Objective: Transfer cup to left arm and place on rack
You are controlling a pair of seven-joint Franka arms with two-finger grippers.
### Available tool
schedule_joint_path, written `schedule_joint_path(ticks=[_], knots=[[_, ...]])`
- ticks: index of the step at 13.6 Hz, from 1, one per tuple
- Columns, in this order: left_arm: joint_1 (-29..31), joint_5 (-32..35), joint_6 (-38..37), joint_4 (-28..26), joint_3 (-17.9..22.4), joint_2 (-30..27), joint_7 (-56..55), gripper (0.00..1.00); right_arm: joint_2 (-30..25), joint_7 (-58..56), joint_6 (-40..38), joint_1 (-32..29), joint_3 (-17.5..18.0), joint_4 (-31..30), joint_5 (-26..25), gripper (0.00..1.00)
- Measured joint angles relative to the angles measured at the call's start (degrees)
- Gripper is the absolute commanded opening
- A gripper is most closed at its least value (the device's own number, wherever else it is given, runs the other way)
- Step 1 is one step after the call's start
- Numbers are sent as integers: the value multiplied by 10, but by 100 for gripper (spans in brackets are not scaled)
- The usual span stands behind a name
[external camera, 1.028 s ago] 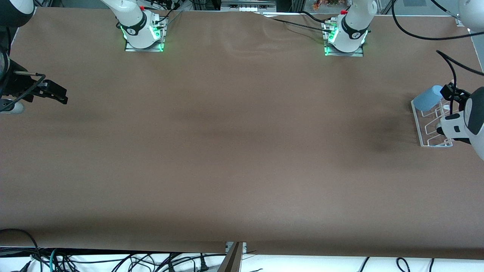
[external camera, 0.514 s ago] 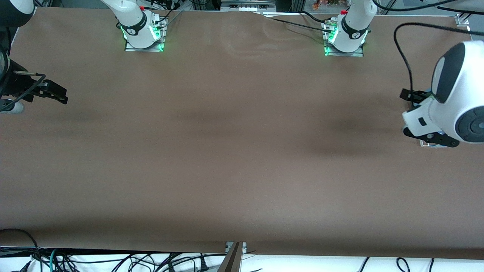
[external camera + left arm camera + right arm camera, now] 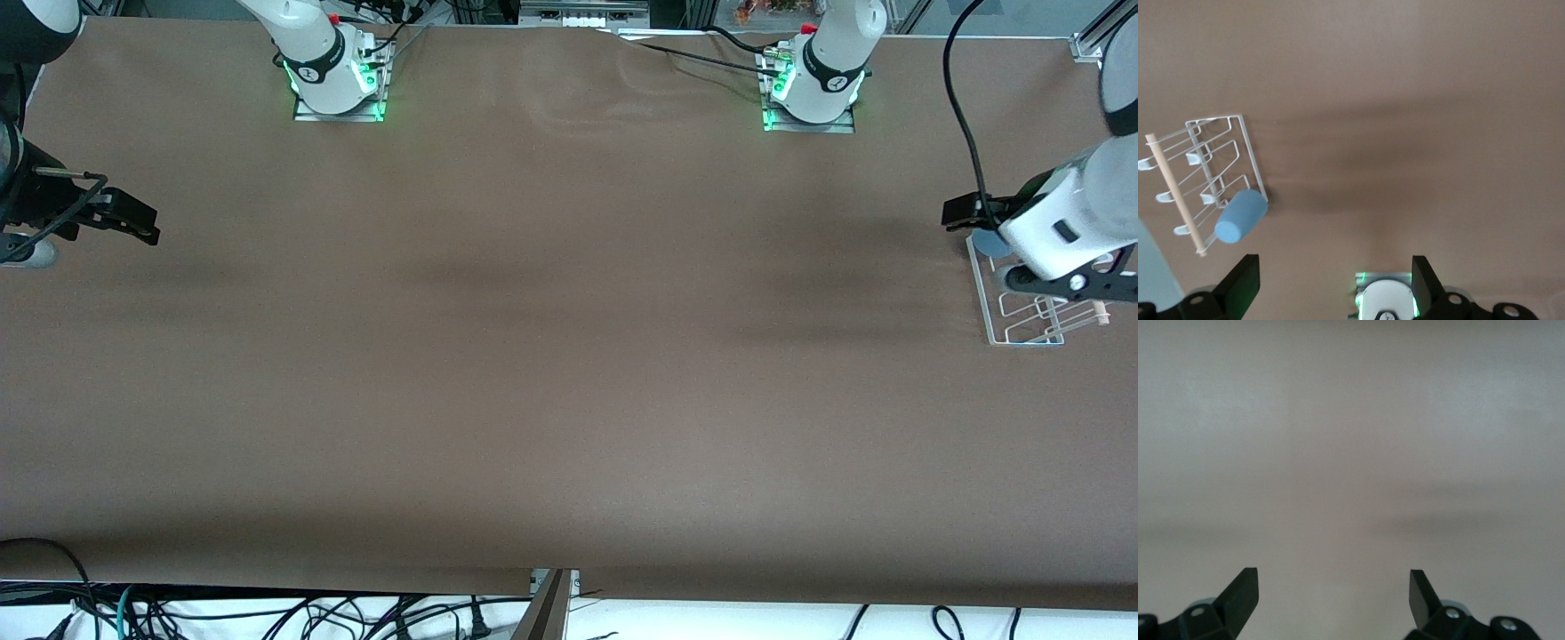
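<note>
1. Left gripper [image 3: 1331, 280] is hanging up in the air over the table beside the rack [image 3: 1245, 143], fingers spread wide, holding nothing.
2. The cup [image 3: 1241, 217] is sitting on the rack, tipped over on its side across the wire pegs at the corner toward the robot bases, rim end stopping short of the wooden rod [image 3: 1175, 193]. In the front view the cup [image 3: 985, 243] is showing only as a blue sliver under my left wrist, at the rack [image 3: 987, 293] end farther from the camera.
3. Right gripper [image 3: 124, 218] is waiting over the right arm's end of the table, fingers spread, nothing between them; its wrist view is showing only bare table.
4. My read: placement looks done, I'm clearing out.
5. Risk: the cup is looking perched, not hooked on a peg. I can't tell whether a loop is actually inside it. Any nudge to the rack and it's probably rolling off onto the table.
6. Risk: my thick black cable [image 3: 965, 124] is looping down close to the rack. If it's dragging while I'm moving, it could snag the rod or sweep the cup.
7. Risk: the rack is light, so a wrist bump would likely shift it, cup included.
</note>
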Motion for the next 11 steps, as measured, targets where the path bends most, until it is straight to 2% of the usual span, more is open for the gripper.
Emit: schedule_joint_path(ticks=[2,4,8,11], knots=[[2,-45,80,-81,18,-62,-14,100,0,0,0,0,0,0,0,100],[-6,-56,138,-117,19,-94,-37,100,0,0,0,0,0,0,0,100],[-29,-56,221,-127,15,-100,-59,100,0,0,0,0,0,0,0,100],[-29,-56,234,-132,17,-98,-59,100,0,0,0,0,0,0,0,100]])
